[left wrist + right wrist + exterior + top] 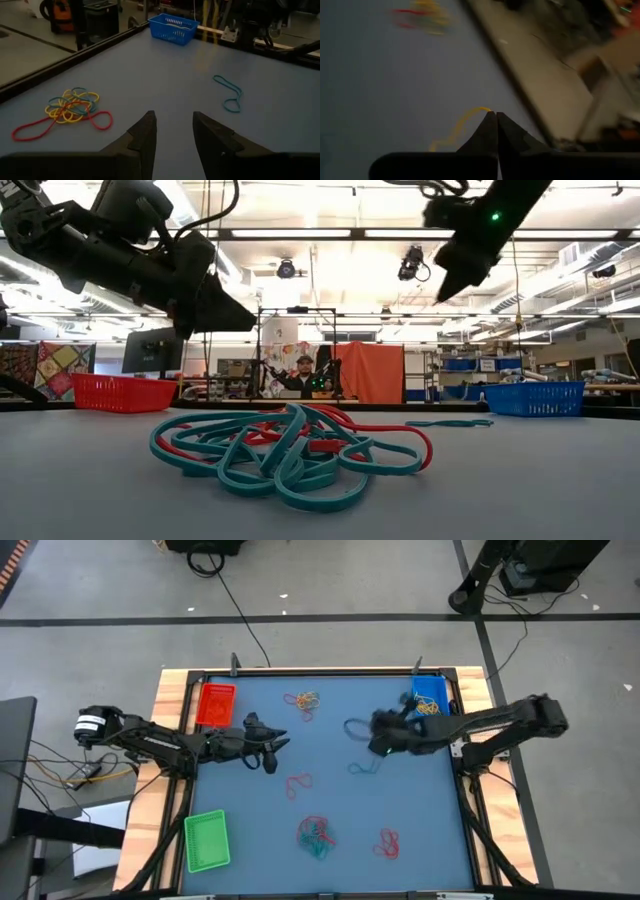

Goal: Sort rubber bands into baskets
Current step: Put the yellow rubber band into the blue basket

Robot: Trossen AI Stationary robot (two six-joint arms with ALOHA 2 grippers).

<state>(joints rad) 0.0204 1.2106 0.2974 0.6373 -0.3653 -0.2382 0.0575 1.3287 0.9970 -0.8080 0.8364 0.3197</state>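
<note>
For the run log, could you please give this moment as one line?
right gripper: jaws shut on yellow rubber band, near blue basket | left gripper: jaws open, empty, above table

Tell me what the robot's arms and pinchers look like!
Both arms are dark, nearly black, built from jointed segments. The left arm has a white band near its base and black cables beside it. The right arm shows a tiny green light. The left gripper and the right gripper each have two dark, pointed, wedge-shaped fingers.
</note>
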